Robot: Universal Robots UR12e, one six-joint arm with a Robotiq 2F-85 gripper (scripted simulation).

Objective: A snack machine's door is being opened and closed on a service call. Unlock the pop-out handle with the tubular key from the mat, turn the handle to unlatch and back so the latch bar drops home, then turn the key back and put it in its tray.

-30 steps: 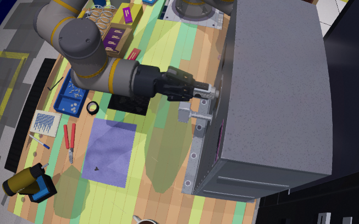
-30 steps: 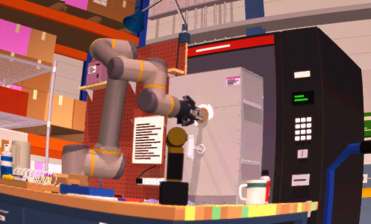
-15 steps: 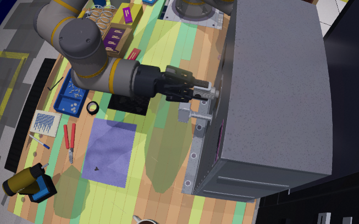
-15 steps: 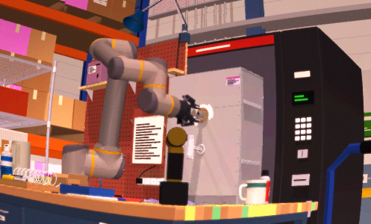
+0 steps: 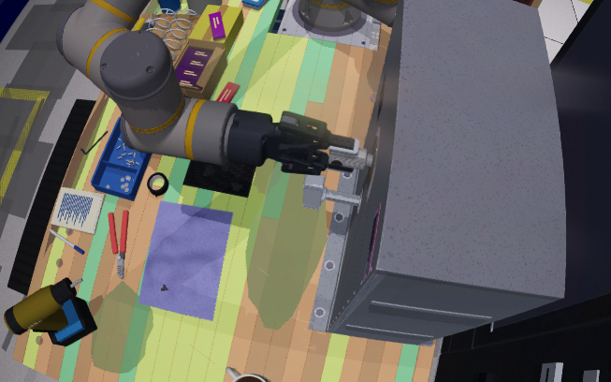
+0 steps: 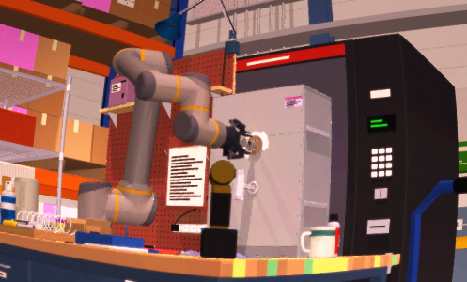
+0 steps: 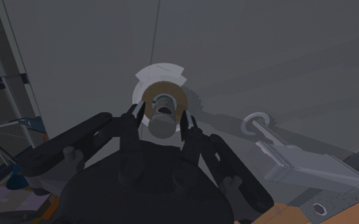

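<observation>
My gripper is open and holds nothing, its fingers on either side of the tubular key. The knurled grey key sticks straight out of the brass lock disc on the grey door of the snack machine. The pop-out T-handle stands out from the door just below the lock. The purple mat lies on the bench in front of the door. A black tray lies on the bench under my wrist.
The door face is right in front of the fingers, and the handle is close beside them. A blue parts bin, a tape roll, red pliers and a drill lie on the bench's left side. A mug stands by the cabinet.
</observation>
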